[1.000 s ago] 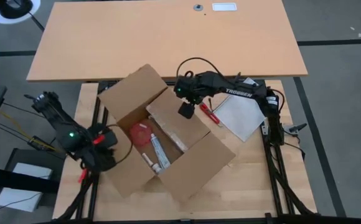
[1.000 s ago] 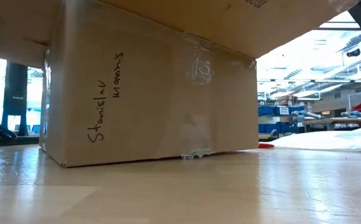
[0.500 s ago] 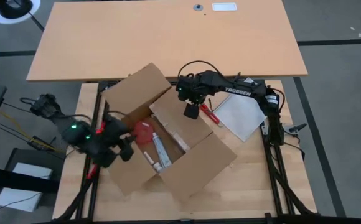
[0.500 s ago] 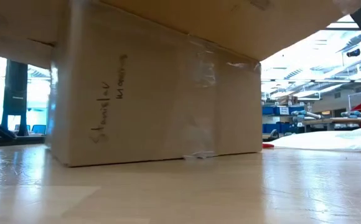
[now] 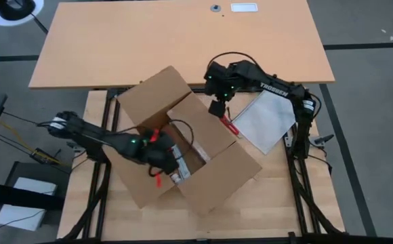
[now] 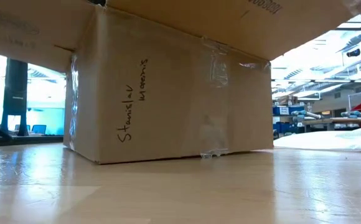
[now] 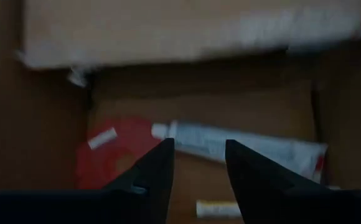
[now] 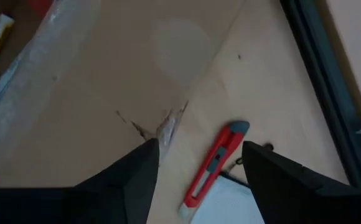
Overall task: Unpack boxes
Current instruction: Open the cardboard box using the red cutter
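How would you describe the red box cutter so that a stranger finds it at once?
Start from the open cardboard box in the middle of the wooden table. Just off its right flap, below the right gripper, lies the box cutter, beside a flat white packet. It is the only slim red tool outside the box.

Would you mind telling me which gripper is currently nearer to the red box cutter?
The right. The right gripper hovers almost directly above the red box cutter, beside the carton. The left gripper is farther away, reaching down inside the carton.
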Motion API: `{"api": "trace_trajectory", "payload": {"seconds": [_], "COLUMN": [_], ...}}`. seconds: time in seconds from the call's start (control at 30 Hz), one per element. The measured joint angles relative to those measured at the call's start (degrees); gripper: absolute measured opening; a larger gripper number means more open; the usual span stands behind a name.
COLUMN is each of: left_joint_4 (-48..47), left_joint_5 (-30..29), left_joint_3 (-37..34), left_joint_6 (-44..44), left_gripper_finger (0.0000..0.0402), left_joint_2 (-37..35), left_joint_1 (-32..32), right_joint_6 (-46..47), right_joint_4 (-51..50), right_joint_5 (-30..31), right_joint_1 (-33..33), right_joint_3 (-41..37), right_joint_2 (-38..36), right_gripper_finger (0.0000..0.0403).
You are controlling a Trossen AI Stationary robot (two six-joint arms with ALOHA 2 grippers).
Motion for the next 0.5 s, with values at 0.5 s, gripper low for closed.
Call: {"api": "trace_trajectory", "payload": {"seconds": [0.5], "left_joint_4": [-17.34], "left_joint_5": [3.11], "left_joint_3": [0.03], "left_joint_6": [-1.1], "left_gripper_finger": [0.0156], "left_joint_2": [2.17], "left_joint_1": [-2.67], "right_joint_6": [5.37], "right_joint_4": [2.97], "right_joint_5": [-1.98], "right_joint_1": [1.62], "right_joint_3": [-11.28], "right_joint_2": [-0.27], "right_gripper_finger": [0.0229]}}
